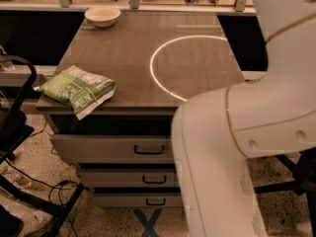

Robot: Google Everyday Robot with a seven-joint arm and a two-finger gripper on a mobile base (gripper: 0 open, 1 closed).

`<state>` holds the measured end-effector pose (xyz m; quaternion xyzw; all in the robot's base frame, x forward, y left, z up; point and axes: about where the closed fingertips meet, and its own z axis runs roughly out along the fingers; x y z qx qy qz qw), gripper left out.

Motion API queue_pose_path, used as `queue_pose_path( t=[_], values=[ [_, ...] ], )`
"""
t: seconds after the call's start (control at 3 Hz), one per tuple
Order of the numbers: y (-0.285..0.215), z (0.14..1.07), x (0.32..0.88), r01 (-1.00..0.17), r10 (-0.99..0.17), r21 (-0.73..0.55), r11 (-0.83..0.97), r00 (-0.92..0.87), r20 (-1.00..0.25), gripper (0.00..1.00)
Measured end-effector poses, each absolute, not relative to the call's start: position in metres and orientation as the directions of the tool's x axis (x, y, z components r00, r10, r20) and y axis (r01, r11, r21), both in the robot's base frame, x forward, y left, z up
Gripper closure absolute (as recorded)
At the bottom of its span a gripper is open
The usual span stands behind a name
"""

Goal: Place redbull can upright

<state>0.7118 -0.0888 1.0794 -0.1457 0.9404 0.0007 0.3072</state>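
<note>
White robot arm (237, 147) fills the right and lower right of the frame. Its end effector lies outside the view, so its opening and load cannot be told. The redbull can cannot be located. Counter (128, 48): green snack bag (76, 90) at left edge, bowl (102, 15) at upper left.

A flat grey-brown tabletop (123, 48) lies mostly bare through its middle, giving broad room to reach down from above. A crumpled green snack bag (76, 90) blocks the front left corner, overhanging the edge. A shallow white bowl (102, 15) sits at the far left corner. The bulky white robot arm (237, 147) covers the front right corner. The gripper is out of view.
</note>
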Motion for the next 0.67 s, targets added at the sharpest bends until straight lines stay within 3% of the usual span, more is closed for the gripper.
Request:
queue_pose_path(
  t=[0.33, 0.67],
  values=[
    [-0.134, 1.053, 0.699, -0.174, -0.167, -0.043, 0.984, -0.806, -0.568, 1.0],
    [-0.156, 1.055, 0.693, -0.143, -0.136, -0.037, 0.989, -0.783, -0.607, 1.0]
  ],
)
